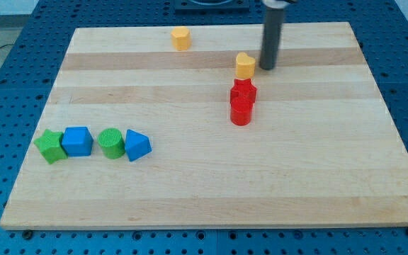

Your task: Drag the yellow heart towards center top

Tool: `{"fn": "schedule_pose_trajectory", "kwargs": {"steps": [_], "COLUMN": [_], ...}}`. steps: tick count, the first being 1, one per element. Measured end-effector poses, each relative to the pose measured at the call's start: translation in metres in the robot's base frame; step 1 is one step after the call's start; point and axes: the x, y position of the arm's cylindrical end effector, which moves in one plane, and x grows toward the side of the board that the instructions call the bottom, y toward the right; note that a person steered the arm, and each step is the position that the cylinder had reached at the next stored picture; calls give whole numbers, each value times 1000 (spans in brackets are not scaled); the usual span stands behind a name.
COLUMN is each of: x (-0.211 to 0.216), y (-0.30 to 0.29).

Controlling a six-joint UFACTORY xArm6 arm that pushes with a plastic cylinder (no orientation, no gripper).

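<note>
Yellow heart (245, 66), upright, right of board's top center

You find the yellow heart (245, 65) near the table's (261, 184) top edge, my tip (268, 67) just right of it, the upper red block (244, 91) and lower red block (241, 112) below it, a yellow block (180, 38) further left, and near the left edge a row: green star (50, 146), blue cube (77, 141), green cylinder (110, 142), blue triangle (137, 145).

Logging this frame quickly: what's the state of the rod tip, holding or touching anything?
My tip: no jaws, holds nothing; it sits just to the view's right of the yellow heart, contact cannot be told.
</note>
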Motion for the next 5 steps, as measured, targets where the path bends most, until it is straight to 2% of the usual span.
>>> {"fn": "schedule_pose_trajectory", "kwargs": {"steps": [1,2,4,5], "x": [30,24,-32,-27], "y": [2,-39,-111,-113]}}
